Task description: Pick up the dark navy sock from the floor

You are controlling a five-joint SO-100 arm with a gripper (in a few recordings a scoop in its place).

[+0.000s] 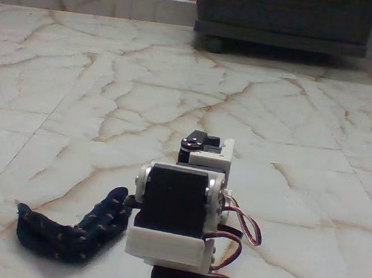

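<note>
Fixed view, from behind my arm. The small, limp dark navy fabric sock flecked with tan dots (pixel 68 230) lies on the glossy cream-white marble floor with brownish-orange veins (pixel 297 126), at lower left of the picture, just beside my white-and-black servo block (pixel 176 210). Its right end rises toward the block and passes behind the block's left edge; whether anything of mine touches it there I cannot tell.

My jaws are hidden behind my own servos, so I cannot tell whether they stand apart, together, or clamped on the fabric.

Step in hand, as I judge it: the approach or the grasp itself, since most of the sock rests on the floor and the lift is not yet done. The next move calls for a firm pinch on a bunched part of the cloth, then a straight rise so the limp tail clears the tiles.

Long axis: a shallow bend, running from the blunt left end low in the picture up and rightward toward my arm.

Far back stands a dark cabinet on wheels (pixel 284 15).
</note>
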